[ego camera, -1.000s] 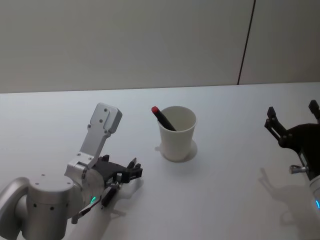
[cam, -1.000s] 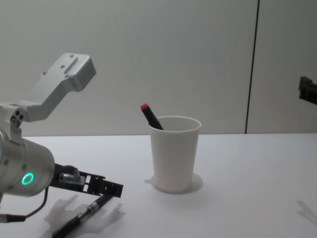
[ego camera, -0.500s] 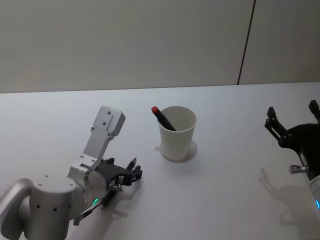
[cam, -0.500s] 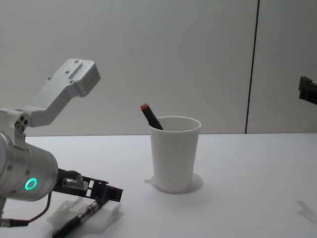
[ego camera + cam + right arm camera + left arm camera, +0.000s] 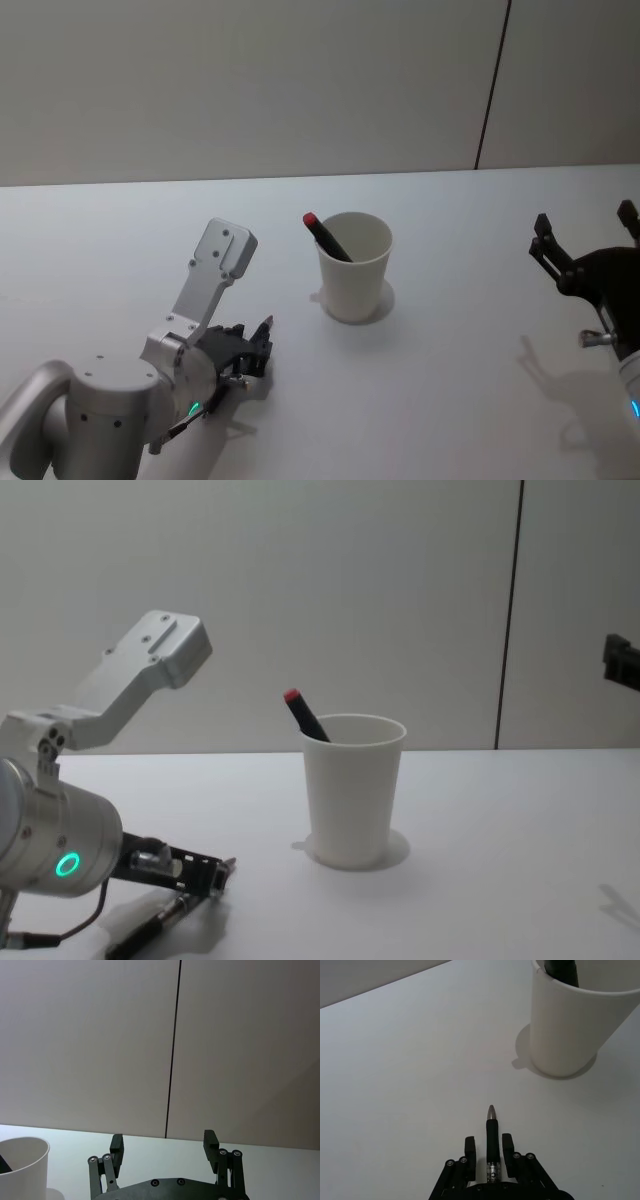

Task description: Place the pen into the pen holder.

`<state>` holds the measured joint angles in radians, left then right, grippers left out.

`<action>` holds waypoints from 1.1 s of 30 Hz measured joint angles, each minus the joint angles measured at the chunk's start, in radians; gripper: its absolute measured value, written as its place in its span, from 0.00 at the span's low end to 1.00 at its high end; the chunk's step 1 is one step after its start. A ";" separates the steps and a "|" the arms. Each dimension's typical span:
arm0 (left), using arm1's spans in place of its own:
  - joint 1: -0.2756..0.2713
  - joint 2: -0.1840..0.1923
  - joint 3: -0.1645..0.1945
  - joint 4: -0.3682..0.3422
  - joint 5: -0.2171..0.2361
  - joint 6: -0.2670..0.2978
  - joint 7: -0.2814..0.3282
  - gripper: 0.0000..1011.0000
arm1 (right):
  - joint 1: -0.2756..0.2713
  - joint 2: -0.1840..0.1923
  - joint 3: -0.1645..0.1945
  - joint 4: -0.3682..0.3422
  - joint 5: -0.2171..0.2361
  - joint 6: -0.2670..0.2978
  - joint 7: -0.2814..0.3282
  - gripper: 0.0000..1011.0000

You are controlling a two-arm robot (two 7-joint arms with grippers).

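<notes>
As I look down from my head, my left end effector (image 5: 257, 346) sits low on the worktop (image 5: 450, 400) toward its near left corner, closing on the pen (image 5: 265, 325), whose tip pokes out ahead of the fingers. The pen holder (image 5: 355, 275) stands upright near the middle of the worktop, well apart from the pen, with a red-capped pen (image 5: 325, 235) leaning inside it. My right end effector (image 5: 585, 218) hangs toward the right edge, fingers spread wide and holding nothing.

From my left wrist, the left end effector (image 5: 489, 1140) has one finger on each side of the pen (image 5: 492, 1127). The silver tip points roughly toward the pen holder (image 5: 570, 1030), and bare worktop lies between them.

From my right wrist, the right end effector (image 5: 163, 1139) is open in front of the wall, and the pen holder (image 5: 22, 1160) shows at the frame's corner.

From my chest, the left end effector (image 5: 215, 873) is down at the worktop's near left. The pen (image 5: 165, 917) slants back from it, low against the surface. The pen holder (image 5: 353, 790) stands to its right, clear of it, and the red-capped pen (image 5: 303, 712) sticks up past the rolled rim.
</notes>
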<state>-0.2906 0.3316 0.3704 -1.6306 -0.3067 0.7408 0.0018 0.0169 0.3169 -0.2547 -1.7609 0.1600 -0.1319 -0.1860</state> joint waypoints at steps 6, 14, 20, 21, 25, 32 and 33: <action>-0.001 -0.005 0.001 0.013 0.014 -0.004 -0.007 0.20 | 0.000 0.000 0.000 0.000 0.000 0.000 0.000 0.99; -0.004 -0.009 0.000 0.026 0.027 -0.010 -0.014 0.12 | 0.000 0.000 0.000 0.000 0.000 0.000 0.000 0.99; -0.004 -0.011 -0.003 0.030 0.031 -0.018 -0.015 0.12 | 0.000 0.000 0.000 0.000 0.000 0.000 0.000 0.99; -0.003 -0.011 -0.004 0.031 0.032 -0.022 -0.015 0.12 | 0.000 0.000 0.000 0.000 0.000 0.000 0.000 0.99; 0.001 -0.009 -0.008 0.030 0.033 -0.041 -0.013 0.12 | 0.000 0.000 0.000 0.000 0.000 0.000 0.000 0.99; 0.014 0.000 -0.020 0.015 0.026 -0.108 -0.009 0.12 | 0.000 0.000 0.000 0.000 0.000 0.000 0.000 0.99; 0.016 0.001 -0.022 0.013 0.025 -0.116 -0.008 0.12 | 0.000 0.000 0.000 0.000 0.000 0.000 0.000 0.99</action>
<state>-0.2749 0.3325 0.3486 -1.6173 -0.2815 0.6244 -0.0064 0.0168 0.3169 -0.2547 -1.7608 0.1600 -0.1318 -0.1859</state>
